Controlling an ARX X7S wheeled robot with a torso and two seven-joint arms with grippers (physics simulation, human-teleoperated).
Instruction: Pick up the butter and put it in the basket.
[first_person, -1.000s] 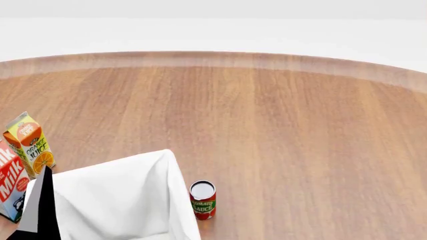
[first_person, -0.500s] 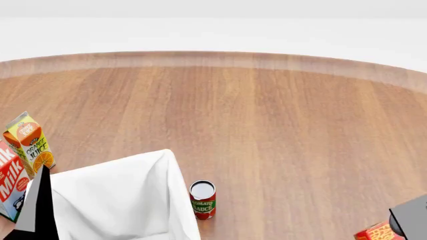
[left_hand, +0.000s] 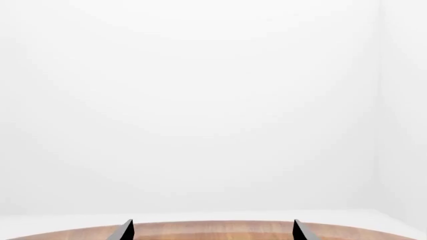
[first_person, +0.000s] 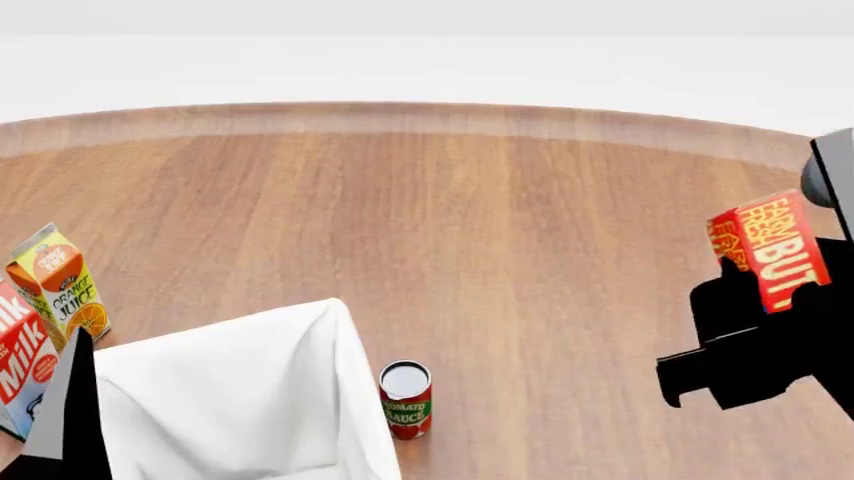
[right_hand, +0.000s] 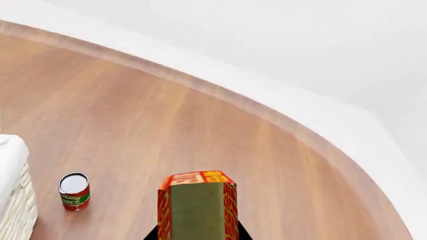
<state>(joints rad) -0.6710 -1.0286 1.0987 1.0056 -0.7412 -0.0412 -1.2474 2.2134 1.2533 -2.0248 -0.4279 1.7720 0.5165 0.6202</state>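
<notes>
Up comes the right gripper (first_person: 781, 300) from the corner, pinching the butter (first_person: 774, 247) high over the table's (first_person: 534, 230) right side, so the carry is on and next comes a leftward swing to the basket (first_person: 227, 400).

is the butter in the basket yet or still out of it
Out of it. The butter is held up in the right gripper above the table's right side, far from the basket at lower left.

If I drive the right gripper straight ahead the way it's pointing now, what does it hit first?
Probably nothing: the right gripper, shut on the butter, looks out over bare table toward the far edge. The tomato sauce can and basket sit off to one side.
</notes>
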